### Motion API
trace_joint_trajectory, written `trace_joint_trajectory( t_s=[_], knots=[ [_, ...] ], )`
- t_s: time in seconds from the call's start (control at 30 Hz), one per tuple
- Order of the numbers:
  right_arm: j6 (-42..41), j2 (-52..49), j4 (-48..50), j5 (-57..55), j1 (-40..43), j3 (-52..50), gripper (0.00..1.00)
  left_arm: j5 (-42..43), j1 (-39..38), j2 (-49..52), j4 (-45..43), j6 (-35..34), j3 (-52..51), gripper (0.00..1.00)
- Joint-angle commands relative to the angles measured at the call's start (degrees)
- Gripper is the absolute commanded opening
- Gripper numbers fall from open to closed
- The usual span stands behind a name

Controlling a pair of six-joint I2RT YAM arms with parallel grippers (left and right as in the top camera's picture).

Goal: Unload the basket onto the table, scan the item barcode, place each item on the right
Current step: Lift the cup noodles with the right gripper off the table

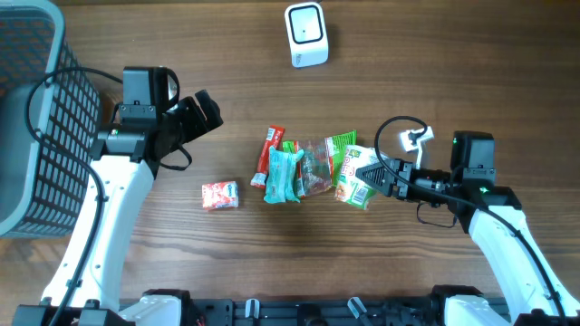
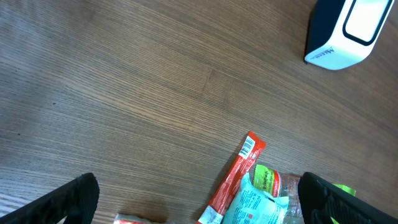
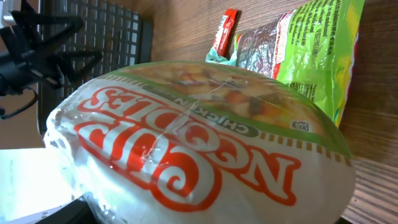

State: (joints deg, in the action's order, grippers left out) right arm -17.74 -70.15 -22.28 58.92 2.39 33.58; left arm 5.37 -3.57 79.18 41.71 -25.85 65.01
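A white and green cup noodles pack (image 1: 355, 177) is held up above the table at the right end of a row of snack packets and fills the right wrist view (image 3: 199, 137). My right gripper (image 1: 370, 175) holds it from the right, its jaws around the pack's end. The pack hides the fingertips. The white barcode scanner (image 1: 306, 34) stands at the far middle of the table and shows at the top right of the left wrist view (image 2: 345, 31). My left gripper (image 1: 201, 110) hovers open over bare wood left of the packets, holding nothing.
A red stick packet (image 1: 272, 145), a teal packet (image 1: 283, 177) and a green bag (image 1: 340, 145) lie close together mid-table. A small red packet (image 1: 219, 195) lies apart to their left. A dark wire basket (image 1: 36, 118) stands at the left edge.
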Motion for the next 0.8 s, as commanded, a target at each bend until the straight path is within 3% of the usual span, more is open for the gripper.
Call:
trace_joint_trajectory(
  t_s=[0.0, 0.33, 0.5, 0.67, 0.77],
  knots=[
    [-0.24, 0.96, -0.15, 0.72, -0.31, 1.84, 0.74, -0.55, 0.22, -0.37, -0.13, 0.07, -0.09, 1.0],
    [0.98, 0.96, -1.66, -2.6, -0.31, 1.84, 0.74, -0.55, 0.22, -0.37, -0.13, 0.09, -0.09, 1.0],
    [-4.28, 1.16, -1.29, -2.36, -1.68, 1.88, 0.73, -0.55, 0.22, -0.37, -0.13, 0.09, -0.09, 1.0],
    [-16.59, 1.4, 6.91, -5.68, -13.92, 2.82, 0.72, -0.55, 0.22, -0.37, -0.13, 0.09, -0.09, 1.0],
    [-18.97, 1.66, 7.15, -8.17, -19.17, 5.92, 0.72, -0.55, 0.22, -0.37, -0.13, 0.09, -0.09, 1.0]
  ],
)
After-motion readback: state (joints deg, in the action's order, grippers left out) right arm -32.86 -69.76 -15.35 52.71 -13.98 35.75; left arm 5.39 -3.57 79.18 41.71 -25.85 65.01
